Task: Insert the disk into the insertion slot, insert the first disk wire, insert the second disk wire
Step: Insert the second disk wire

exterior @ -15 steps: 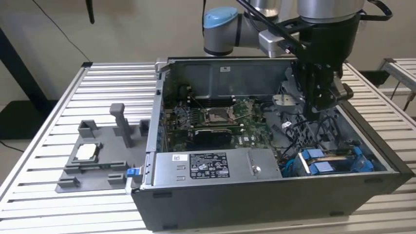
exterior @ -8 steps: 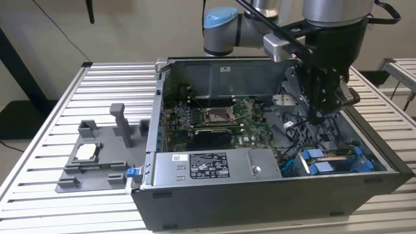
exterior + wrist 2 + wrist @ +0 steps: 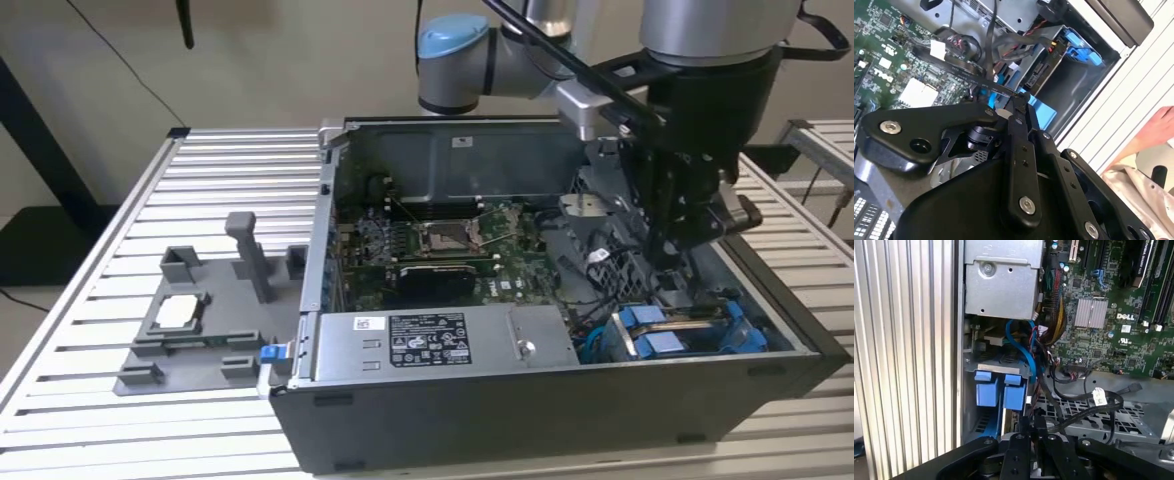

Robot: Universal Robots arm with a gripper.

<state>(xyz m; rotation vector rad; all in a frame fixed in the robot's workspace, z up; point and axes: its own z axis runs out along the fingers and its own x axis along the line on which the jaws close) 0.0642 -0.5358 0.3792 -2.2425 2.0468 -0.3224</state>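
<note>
disk (image 3: pixel 683 330) seated in insertion slot (image 3: pixel 747 345), standing on edge

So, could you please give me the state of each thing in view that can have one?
Computer case: side open, interior exposed.
Disk: seated in the insertion slot, blue carrier tabs showing.
Gripper: fingers closed on a thin black wire, lowered inside the case above the disk.
Grey fixture: on the table beside the case, untouched.

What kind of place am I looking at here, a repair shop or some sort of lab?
Probably a robotics lab or test bench rather than a shop: an open computer case sits on a slatted aluminium table, a robot arm reaches into it, and a grey printed fixture stands beside it.
</note>
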